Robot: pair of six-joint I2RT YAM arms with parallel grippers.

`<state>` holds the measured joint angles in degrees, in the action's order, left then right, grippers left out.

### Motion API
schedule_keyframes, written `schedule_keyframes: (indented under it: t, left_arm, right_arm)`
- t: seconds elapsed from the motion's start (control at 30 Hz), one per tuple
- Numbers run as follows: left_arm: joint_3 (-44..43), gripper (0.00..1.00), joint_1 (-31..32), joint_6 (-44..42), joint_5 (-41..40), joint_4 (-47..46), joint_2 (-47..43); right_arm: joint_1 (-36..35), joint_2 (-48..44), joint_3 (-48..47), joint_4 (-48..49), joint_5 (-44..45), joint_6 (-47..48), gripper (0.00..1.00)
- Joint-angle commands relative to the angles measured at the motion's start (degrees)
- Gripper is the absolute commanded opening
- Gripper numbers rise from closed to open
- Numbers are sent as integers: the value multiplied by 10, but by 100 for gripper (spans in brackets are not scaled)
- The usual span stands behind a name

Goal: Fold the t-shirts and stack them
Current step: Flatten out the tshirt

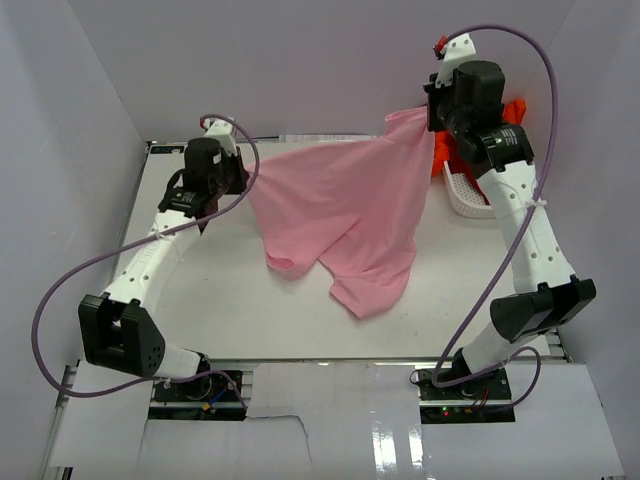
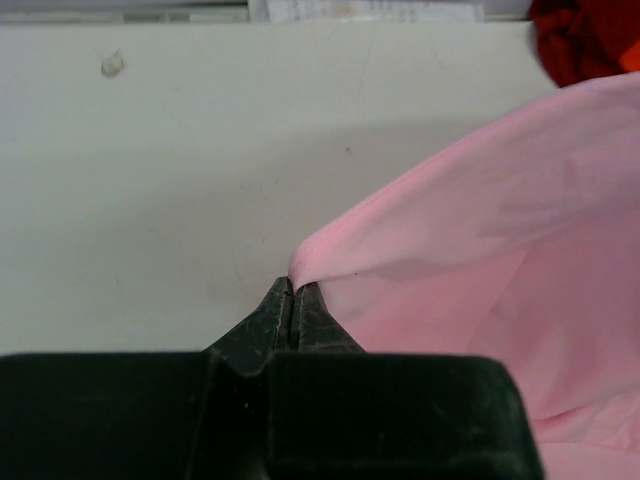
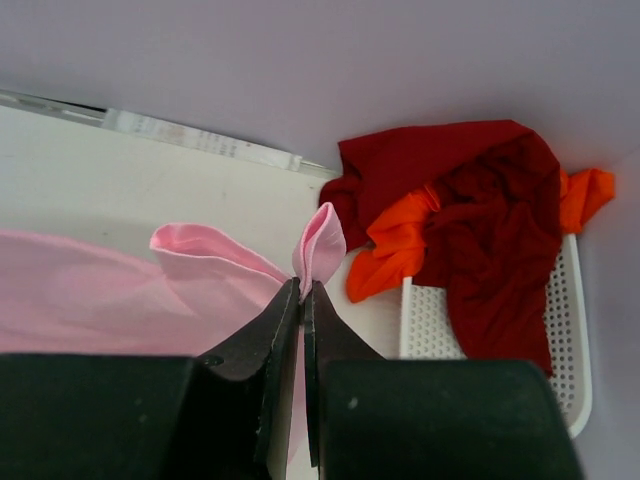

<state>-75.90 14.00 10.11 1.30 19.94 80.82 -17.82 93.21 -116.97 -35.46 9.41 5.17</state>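
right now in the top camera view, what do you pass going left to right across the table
left gripper, pinching one edge of the cloth → light pink t-shirt, held up between both grippers with its lower part draped on the table → right gripper, pinching the other edge → white mesh basket

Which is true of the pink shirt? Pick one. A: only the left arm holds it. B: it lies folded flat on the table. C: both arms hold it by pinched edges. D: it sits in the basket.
C: the left jaws and the right jaws are each shut on an edge of the pink shirt, stretched between them.
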Motion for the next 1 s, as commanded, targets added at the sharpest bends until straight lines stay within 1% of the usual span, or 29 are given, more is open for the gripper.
schedule_keyframes:
  t: [0.0, 0.03, 0.1, 0.13, 0.23, 0.33, 0.43, 0.53, 0.57, 0.73, 0.77, 0.8, 0.87, 0.9, 0.93, 0.97]
  left_arm:
    - [78, 0, -3, 41, -81, -66, -38]
    - [112, 0, -6, 44, -89, -100, -50]
    - [134, 0, -7, 50, -91, -140, -53]
    - [138, 0, -10, 55, -94, -146, -46]
    - [121, 0, -13, 76, -89, -148, -18]
    - [83, 0, -13, 94, -76, -146, 45]
    - [73, 0, -14, 107, -69, -148, 66]
    - [77, 0, -13, 108, -49, -169, 70]
    - [77, 0, -13, 107, -35, -173, 69]
    - [81, 0, -10, 91, 6, -194, 58]
    - [84, 0, -7, 78, 5, -195, 53]
    - [88, 0, -6, 71, 1, -224, 48]
    - [98, 0, -3, 53, -4, -245, 34]
    - [94, 0, -3, 48, -31, -242, 35]
    - [68, 0, -3, 40, -33, -231, 46]
    - [49, 0, -3, 33, -33, -215, 53]
  right_arm:
    - [-1, -64, 74, 156, 85, 42, 8]
    - [-2, -71, 108, 173, 90, 50, 8]
    - [-2, -79, 127, 196, 92, 54, 8]
    - [-1, -78, 127, 198, 90, 56, 8]
    - [-1, -60, 110, 214, 77, 64, 8]
    - [-1, -23, 68, 218, 63, 77, 8]
    - [-2, 2, 58, 208, 56, 82, 8]
    - [-2, -13, 93, 223, 38, 80, 8]
    - [-3, -25, 118, 235, 37, 76, 8]
    - [-16, -66, 175, 252, 37, 83, 8]
    - [-28, -86, 188, 276, 39, 91, 8]
    - [-35, -95, 222, 295, 45, 112, 8]
    - [-53, -115, 257, 346, 61, 129, 8]
    - [-54, -117, 261, 348, 61, 140, 8]
    - [-57, -109, 255, 362, 72, 142, 8]
    - [-57, -100, 238, 356, 78, 141, 8]
